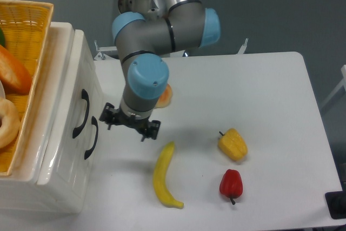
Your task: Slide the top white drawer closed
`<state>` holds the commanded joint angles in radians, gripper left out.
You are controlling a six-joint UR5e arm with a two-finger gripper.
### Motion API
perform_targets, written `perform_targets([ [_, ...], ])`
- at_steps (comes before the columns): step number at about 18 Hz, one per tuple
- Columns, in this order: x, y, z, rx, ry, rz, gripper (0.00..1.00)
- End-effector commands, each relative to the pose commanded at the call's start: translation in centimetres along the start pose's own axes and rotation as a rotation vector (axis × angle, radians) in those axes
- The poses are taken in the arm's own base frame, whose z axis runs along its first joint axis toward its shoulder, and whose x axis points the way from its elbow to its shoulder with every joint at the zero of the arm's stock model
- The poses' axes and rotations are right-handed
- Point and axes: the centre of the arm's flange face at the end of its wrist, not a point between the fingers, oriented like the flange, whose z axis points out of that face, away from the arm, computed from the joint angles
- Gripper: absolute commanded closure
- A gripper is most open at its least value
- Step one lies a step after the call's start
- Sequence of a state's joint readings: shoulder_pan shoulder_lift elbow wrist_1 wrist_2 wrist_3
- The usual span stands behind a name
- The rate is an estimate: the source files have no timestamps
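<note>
The top white drawer (73,87) sits in the white cabinet (54,182) at the left edge of the table (259,90), its front about level with the lower drawer front (81,150) beneath it, and its black arched handle (81,113) stands out from the glossy face. The lower handle (92,138) lies just below and to the right of it. The gripper (130,125) hangs a little to the right of both handles, apart from them and low over the table, pointing downward; its fingers are empty and wide open. A yellow woven basket (27,17) rests on top of the cabinet with an orange item and a pale ring-shaped one inside. Behind the arm's blue-capped wrist an orange-and-white fruit (165,94) peeks out. On the table to the right lie a banana (163,176), a yellow pepper (233,144) and, just below that, a red pepper (231,184).
</note>
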<state>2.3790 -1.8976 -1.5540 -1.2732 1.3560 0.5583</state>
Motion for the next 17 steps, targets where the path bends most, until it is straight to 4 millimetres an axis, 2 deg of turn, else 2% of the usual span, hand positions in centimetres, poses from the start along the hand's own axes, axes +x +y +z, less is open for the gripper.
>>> perform_targets([
  [7,-7.3,4.7,-6.6,-0.01,-0.169,0.155,0.0],
  [10,-8.4,6.9,-9.7,0.005,-0.206,0.237,0.0],
  [13,-9.0,8.6,-11.7,-0.008,-0.244,0.341,0.0],
  [17,-10.2,10.1,-12.9,-0.04,-0.285,0.327,0.0],
])
